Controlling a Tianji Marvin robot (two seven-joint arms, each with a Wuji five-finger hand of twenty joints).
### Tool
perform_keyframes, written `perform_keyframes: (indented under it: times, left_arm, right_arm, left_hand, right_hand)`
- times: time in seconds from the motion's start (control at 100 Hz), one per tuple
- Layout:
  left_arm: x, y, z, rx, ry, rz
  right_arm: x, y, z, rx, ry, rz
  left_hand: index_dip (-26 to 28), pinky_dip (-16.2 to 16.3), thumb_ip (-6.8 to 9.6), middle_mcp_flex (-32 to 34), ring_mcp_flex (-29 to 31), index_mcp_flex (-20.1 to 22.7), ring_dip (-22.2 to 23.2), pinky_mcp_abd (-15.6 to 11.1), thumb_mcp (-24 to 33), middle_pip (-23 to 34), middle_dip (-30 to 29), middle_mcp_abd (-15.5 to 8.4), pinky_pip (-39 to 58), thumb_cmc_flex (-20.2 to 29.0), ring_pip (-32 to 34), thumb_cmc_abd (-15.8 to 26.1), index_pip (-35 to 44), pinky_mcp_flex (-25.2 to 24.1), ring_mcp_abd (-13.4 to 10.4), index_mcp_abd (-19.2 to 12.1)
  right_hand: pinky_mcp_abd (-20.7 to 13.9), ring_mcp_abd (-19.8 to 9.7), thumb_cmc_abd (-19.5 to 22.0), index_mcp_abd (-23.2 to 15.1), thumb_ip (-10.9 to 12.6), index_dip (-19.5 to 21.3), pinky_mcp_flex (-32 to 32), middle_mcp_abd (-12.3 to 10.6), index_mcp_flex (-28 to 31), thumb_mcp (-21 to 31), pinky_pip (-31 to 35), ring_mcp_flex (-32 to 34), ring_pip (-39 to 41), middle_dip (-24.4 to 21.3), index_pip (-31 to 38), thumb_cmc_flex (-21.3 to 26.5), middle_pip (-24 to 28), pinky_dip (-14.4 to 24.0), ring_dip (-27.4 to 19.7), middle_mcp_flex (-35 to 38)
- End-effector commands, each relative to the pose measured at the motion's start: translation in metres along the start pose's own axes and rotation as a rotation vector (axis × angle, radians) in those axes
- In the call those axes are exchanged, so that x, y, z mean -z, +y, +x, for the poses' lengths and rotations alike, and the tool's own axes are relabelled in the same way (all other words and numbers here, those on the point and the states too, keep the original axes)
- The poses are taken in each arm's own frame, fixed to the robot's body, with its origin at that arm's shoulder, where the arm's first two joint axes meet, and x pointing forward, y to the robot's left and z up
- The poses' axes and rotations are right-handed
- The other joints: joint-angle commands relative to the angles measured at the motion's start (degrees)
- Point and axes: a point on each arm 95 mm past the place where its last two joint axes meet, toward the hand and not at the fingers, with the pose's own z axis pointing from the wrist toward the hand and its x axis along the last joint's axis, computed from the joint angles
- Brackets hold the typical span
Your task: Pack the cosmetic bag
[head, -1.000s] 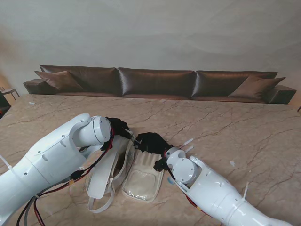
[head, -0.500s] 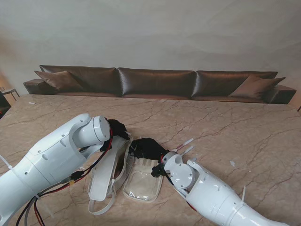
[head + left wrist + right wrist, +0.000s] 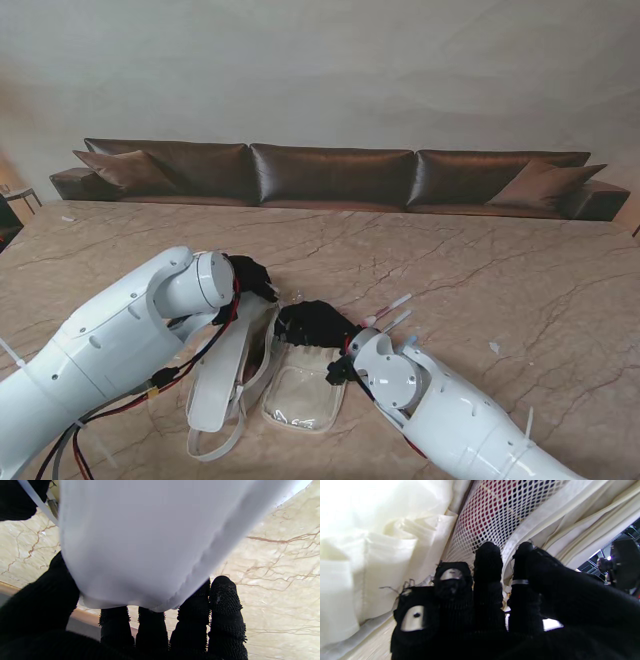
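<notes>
Left hand [image 3: 250, 277] clamps its fingers; right hand [image 3: 312, 322] keeps its fingers closed.

- Marble table [image 3: 520, 270], beige with brown veins, spreads beyond both hands.
- Long brown leather sofa [image 3: 330, 175] stands far beyond the hands, past the table's far edge.
- Plain beige wall [image 3: 320, 70] rises behind it.

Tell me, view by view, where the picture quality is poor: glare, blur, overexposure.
Stand view: evenly lit and sharp, no glare on the marble table. Left wrist view: the white bag flap is too close, soft and featureless. Right wrist view: the cream fabric is blown out white, while the mesh pocket stays sharp beyond the right robot hand.
</notes>
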Motion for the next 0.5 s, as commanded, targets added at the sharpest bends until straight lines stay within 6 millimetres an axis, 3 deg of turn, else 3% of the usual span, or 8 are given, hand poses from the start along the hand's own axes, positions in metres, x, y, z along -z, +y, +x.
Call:
perform_keyframes:
  times: [0.0,0.12,0.21,0.3,0.38,0.49]
  left_arm:
    - [-0.0029,0.009,-0.0116,-0.004,-0.013,-0.022]
    - [-0.0013,0.0077,-0.0132,-0.048,0.006,-0.024]
    - [-0.0012,0.0068,-0.0141,-0.08,0.013,-0.018]
    - [-0.0023,0.0073,-0.0142,-0.105,0.023,0.001]
    - [-0.0037,0.0092,-0.0128,-0.101,0.028,0.029]
    - [-0.0043,0.0109,-0.0102,-0.084,0.015,0.071]
  right_arm:
    - [0.0037,-0.0089,-0.0058,-0.013,-0.026,0.017]
    - [0.0028,-0.004,-0.0112,-0.018,-0.053,0.001]
    - [0.0023,-0.0013,-0.0131,-0.017,-0.061,-0.012]
    - [0.0018,0.0002,-0.013,-0.018,-0.062,-0.026]
    - [0.0012,0.0002,-0.0115,-0.02,-0.056,-0.032]
    - [0.001,-0.0027,-0.0086,0.003,-0.036,-0.023]
  left_hand:
    - [2.78,0.34,0.38,9.47,3.55,0.45,0.19,1.38,4.72,19.54,-0.84,-4.98,3.65,9.37,0.51,8.17,10.9,2.71,-3.68,7.92]
    - [-5.29,-2.55,0.08,12.01,8.9,0.64,0.02,0.29,7.48,12.69,-3.27,-2.91,7.8,12.7,3.02,4.77,9.93,9.56,-5.91,7.7]
    - [-7.26,-4.54,-0.07,14.12,13.59,1.81,0.24,-0.46,9.54,13.2,-4.4,-1.49,11.81,12.92,5.84,3.1,10.37,15.53,-7.41,8.13]
    - [-7.59,-8.16,-1.29,15.98,17.82,3.09,0.05,-0.89,13.13,17.13,-6.15,-0.88,16.01,12.22,8.74,1.45,11.84,20.52,-8.91,8.41]
    - [-4.06,-10.17,-2.58,17.93,20.49,4.3,0.0,-1.23,17.09,22.92,-5.92,-3.81,19.05,9.97,11.04,0.26,16.12,23.49,-9.93,7.02]
    - [-0.09,-10.99,-2.16,19.53,21.24,5.48,-0.15,-1.29,22.26,26.2,-4.3,-6.99,20.27,6.47,12.11,-1.5,19.43,24.14,-10.18,5.92]
  right_hand:
    - [-2.19,-0.05,0.88,-6.88,0.76,0.16,1.11,-1.03,4.87,0.72,7.27,2.09,0.64,-0.2,3.94,1.22,0.81,-0.15,-0.31,1.44]
    - [-2.19,0.0,0.82,-6.76,0.7,0.07,1.12,-0.9,4.89,0.74,7.26,2.25,0.69,-0.14,4.04,1.23,0.91,-0.16,-0.31,1.51]
    - [-2.23,-0.08,0.75,-6.74,0.67,0.04,1.58,-0.9,4.91,0.81,7.04,2.41,0.79,-0.09,4.14,1.22,1.03,-0.32,-0.29,1.6]
    - [-2.21,-0.12,0.75,-6.77,0.63,-0.01,1.81,-0.93,4.88,0.8,6.99,2.52,0.9,-0.05,4.15,1.16,1.11,-0.4,-0.27,1.63]
    - [-2.19,-0.11,0.77,-6.67,0.64,-0.04,1.89,-0.85,4.86,0.84,6.98,2.54,0.96,-0.02,4.2,1.22,1.15,-0.44,-0.26,1.58]
    - [-2.18,-0.11,0.81,-6.75,0.64,-0.08,1.9,-0.91,4.84,0.79,6.98,2.54,0.98,-0.01,4.23,1.21,1.19,-0.49,-0.27,1.58]
